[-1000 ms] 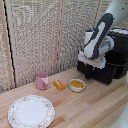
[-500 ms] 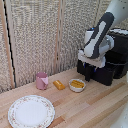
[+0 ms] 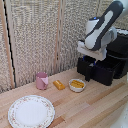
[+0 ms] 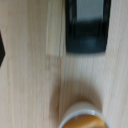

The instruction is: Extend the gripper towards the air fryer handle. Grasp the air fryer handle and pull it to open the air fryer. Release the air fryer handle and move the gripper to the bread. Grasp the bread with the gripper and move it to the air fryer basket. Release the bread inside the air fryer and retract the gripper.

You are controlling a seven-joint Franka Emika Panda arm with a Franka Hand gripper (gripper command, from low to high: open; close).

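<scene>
The arm has risen; the gripper (image 3: 90,59) hangs by the pulled-out basket (image 3: 102,71), open. The bread (image 3: 59,85) lies on the table (image 3: 95,107) toward eight o'clock of it, beyond the bowl (image 3: 77,85), long axis slanting.

One plate (image 3: 31,111), one cup (image 3: 41,80), one bowl (image 3: 77,85), one bread (image 3: 59,85), one air fryer (image 3: 114,56).

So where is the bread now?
In the exterior view the bread lies on the wooden table, between the pink cup and the white bowl.
</scene>
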